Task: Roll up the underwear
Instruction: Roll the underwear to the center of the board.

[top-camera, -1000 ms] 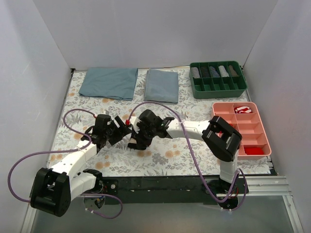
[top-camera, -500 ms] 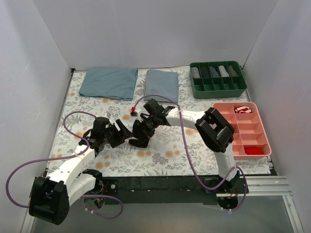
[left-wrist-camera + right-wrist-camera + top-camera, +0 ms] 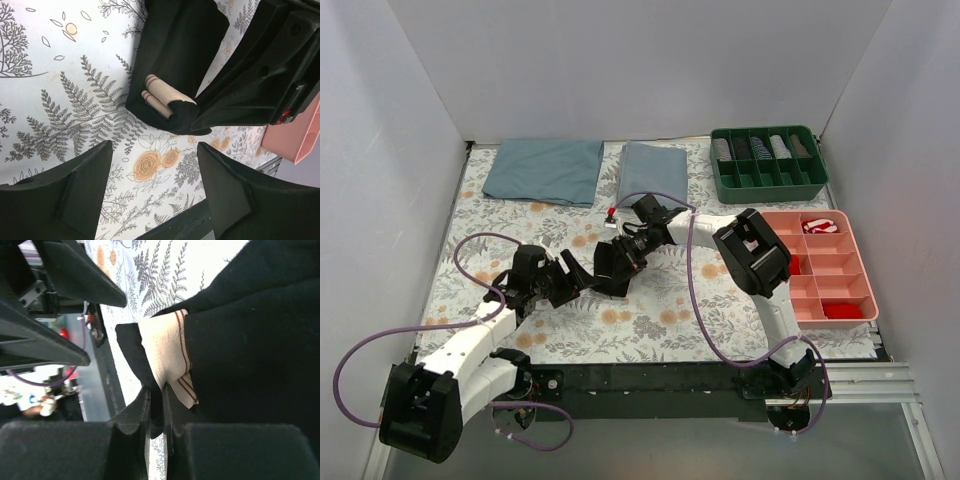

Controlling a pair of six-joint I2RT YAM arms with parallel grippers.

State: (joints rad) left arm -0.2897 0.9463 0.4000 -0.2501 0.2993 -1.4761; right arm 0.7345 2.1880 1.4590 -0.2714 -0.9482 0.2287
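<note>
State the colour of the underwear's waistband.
Waistband: beige with thin red-brown stripes; the right wrist view shows it best.

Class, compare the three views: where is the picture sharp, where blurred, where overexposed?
Top external: even light, sharp, little shadow. Left wrist: the underwear and its rolled waistband are crisp; the left hand is dark, with little detail. Right wrist: the right hand is close and blurred, the floral mat washed out.

L pincer wide open, R pincer pinched tight (arms angled inward)
</note>
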